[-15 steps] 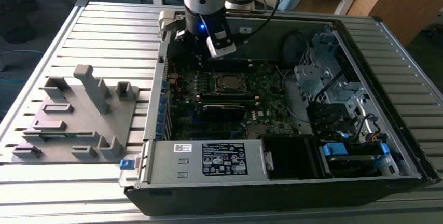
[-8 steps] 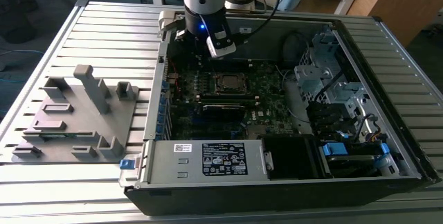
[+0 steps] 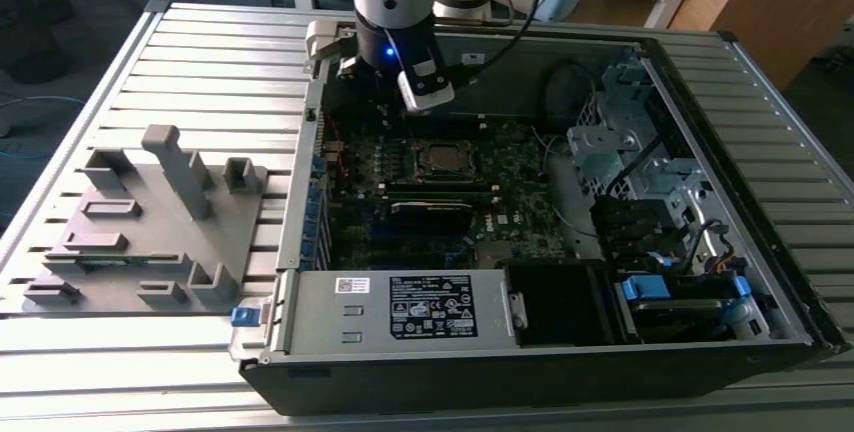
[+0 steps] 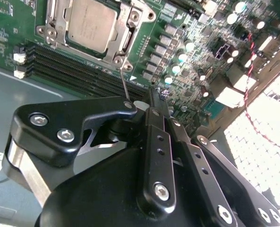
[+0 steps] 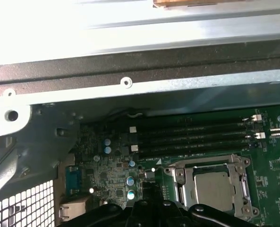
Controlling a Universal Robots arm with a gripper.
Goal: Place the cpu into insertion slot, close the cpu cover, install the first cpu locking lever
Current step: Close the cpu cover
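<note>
While the cpu (image 4: 90,23) lies socketed, memory slots (image 4: 73,66) run beside it.

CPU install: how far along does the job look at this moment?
Done: the cpu sits in its socket, and the cpu cover lies flat around it. Now: a thin locking lever stands up from the socket's corner, with its free end right at the claw. Whether the claw grips it is unclear. Left: the lever is not yet swung down and latched.
</note>
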